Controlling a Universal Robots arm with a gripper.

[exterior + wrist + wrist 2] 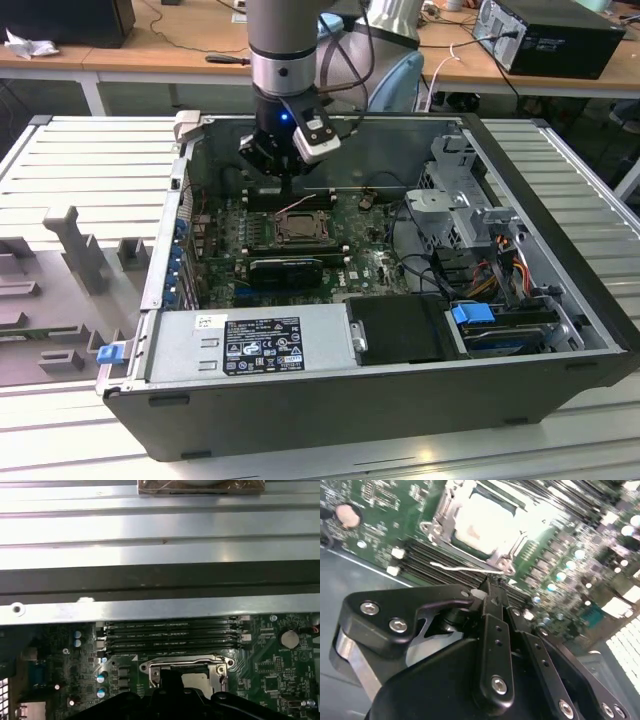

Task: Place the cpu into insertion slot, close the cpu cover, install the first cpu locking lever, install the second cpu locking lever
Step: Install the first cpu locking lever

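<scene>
- From my console, the exterior view showed the arm (pixel 290 60) reaching down into the open computer case (pixel 560 290), with the gripper (pixel 287 178) hanging just above the green motherboard (pixel 370 262).
- The gripper sat directly over the far side of the insertion slot (pixel 300 226), beside the long black memory slots (pixel 285 197).
- In the second wrist view I saw the gripper (pixel 489 587) with its fingers (pixel 495 625) drawn tightly together into one black blade; I could not make out anything held between them.
- The fingertip pointed at a thin silvery locking lever (pixel 470 569) lying along the far edge of the socket; whether the two touched, I could not tell.
- The cpu (pixel 482 522) lay flat in the insertion slot (pixel 441 515), its pale metal top showing through the square opening.
- The cpu cover (pixel 501 554) appeared folded down around the chip, its silvery frame running along the chip's edges.
- In the first wrist view I saw the cpu cover (pixel 185 663) as a silvery frame just below the memory slots (pixel 170 634), with a patch of the cpu (pixel 200 680) visible inside it.
- The gripper's dark body (pixel 170 702) hid the nearer half of the socket in that view.
- A round coin battery (pixel 289 639) sat on the motherboard (pixel 270 675) to one side of the socket.
- In the exterior view the black graphics card (pixel 288 268) lay just on the near side of the socket, and the power supply (pixel 250 345) filled the case's front edge.
</scene>
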